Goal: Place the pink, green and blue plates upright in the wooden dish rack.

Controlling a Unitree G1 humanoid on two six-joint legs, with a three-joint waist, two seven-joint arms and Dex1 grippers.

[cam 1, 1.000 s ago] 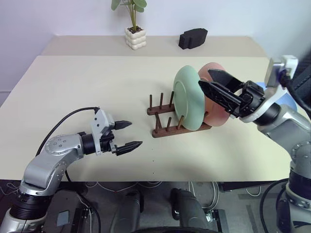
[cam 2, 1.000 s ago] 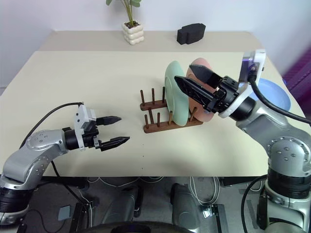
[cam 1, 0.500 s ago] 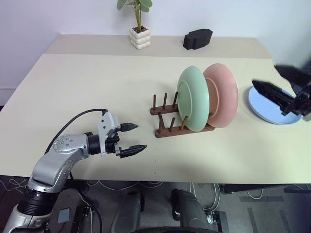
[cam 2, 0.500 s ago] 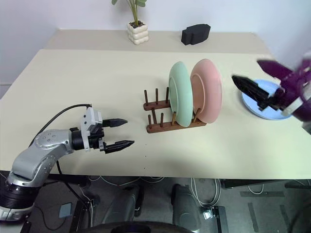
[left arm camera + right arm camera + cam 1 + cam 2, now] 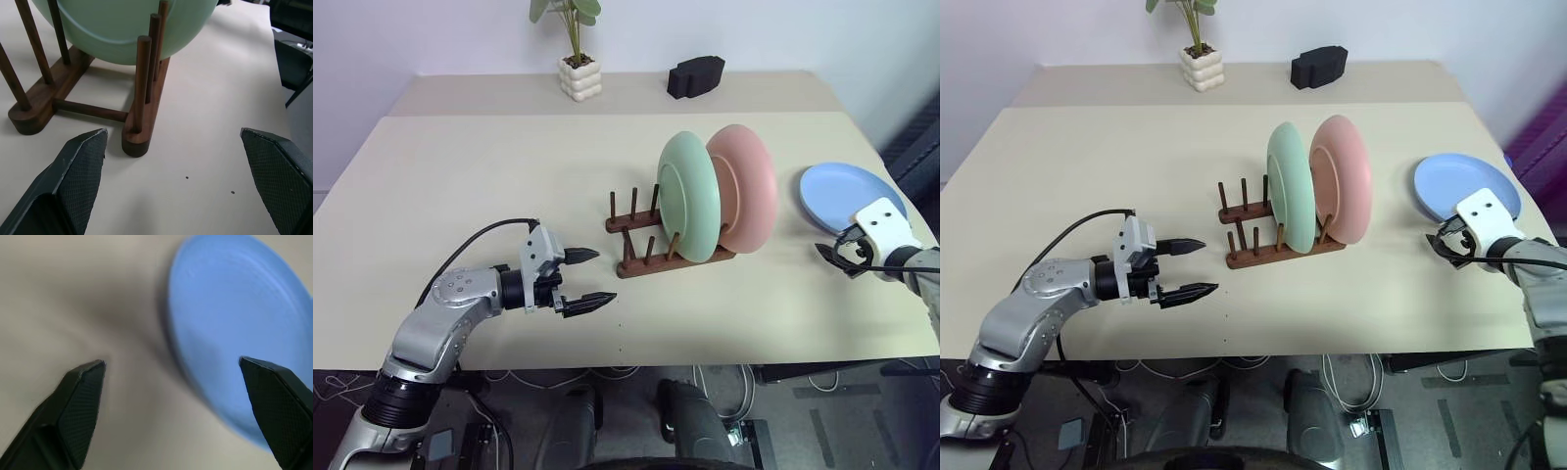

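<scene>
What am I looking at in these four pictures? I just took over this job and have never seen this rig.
It is a two-armed humanoid robot at a beige table. The two wide pictures come from a stereo camera on its head, looking down over the arms. The two close pictures come from cameras on the wrists, looking along each end effector's two black fingers.

On the table stands a wooden dish rack with a green plate and a pink plate upright in it. A blue plate lies flat at the right. At the far edge are a potted plant and a black block.

The left end effector is open and empty near the rack. The right end effector is open and empty by the blue plate.
</scene>
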